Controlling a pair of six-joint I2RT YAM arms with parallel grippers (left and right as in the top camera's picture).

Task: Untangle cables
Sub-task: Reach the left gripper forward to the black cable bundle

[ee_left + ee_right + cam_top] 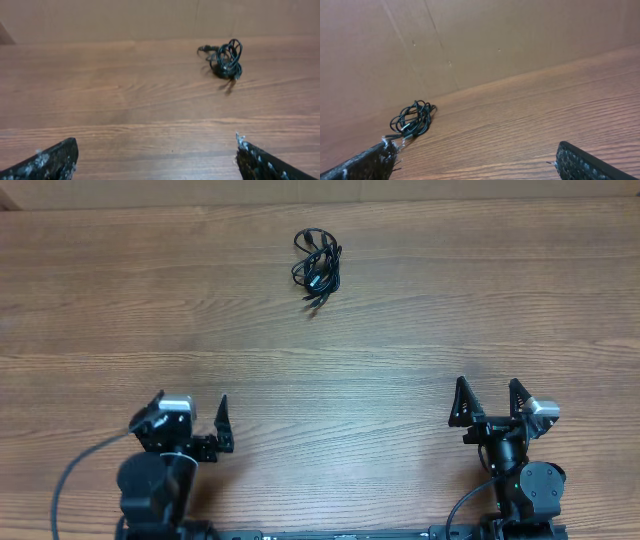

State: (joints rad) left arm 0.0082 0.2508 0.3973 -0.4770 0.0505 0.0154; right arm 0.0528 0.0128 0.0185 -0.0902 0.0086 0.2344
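The cables lie bunched in one small black knot on the wooden table, far from both arms, near the back middle. The same knot of cables shows at the upper right of the left wrist view, and the cables sit at the lower left of the right wrist view with small plug ends sticking out. My left gripper is moving at the front left, open with nothing between its fingers. Over at the front right, my right gripper is open and empty too.
A brown cardboard wall stands along the table's far edge just behind the cables. Thick black wires run along the arm bases at the front edge.
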